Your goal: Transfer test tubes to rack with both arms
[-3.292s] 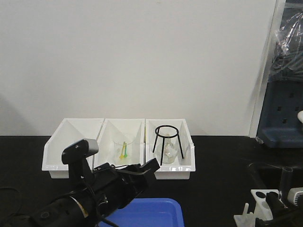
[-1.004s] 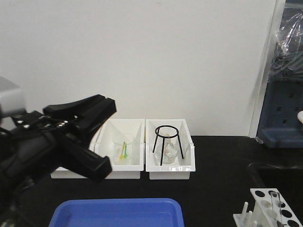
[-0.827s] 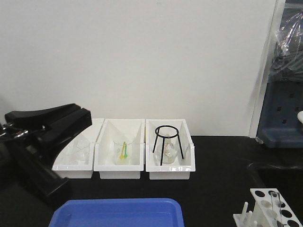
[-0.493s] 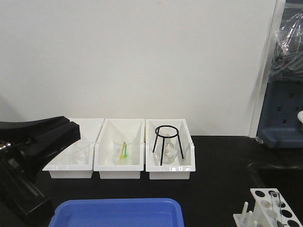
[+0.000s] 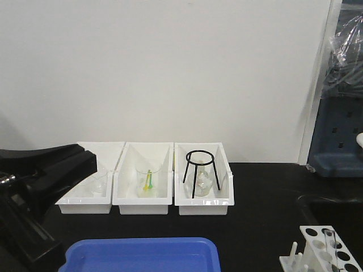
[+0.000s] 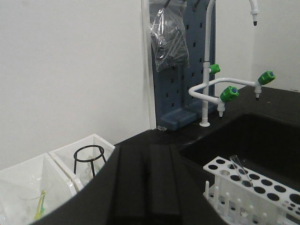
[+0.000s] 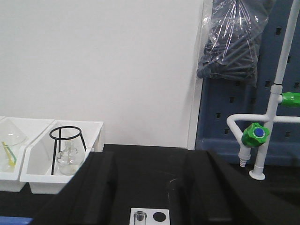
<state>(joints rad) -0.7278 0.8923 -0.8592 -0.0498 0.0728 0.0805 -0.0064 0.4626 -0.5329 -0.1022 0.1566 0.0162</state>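
White rack [image 5: 323, 252] at the table's front right corner, one test tube [image 6: 240, 169] leaning in it. Left gripper [image 5: 54, 170] raised at the left edge, fingers together, empty. Right gripper [image 7: 150, 187]: jaws spread above the rack. Blue tray [image 5: 142, 255] at front centre.

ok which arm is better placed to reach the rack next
Probably right: its wrist view has the rack close below, with one test tube already in. The left arm sits far left in the front view, away from it.
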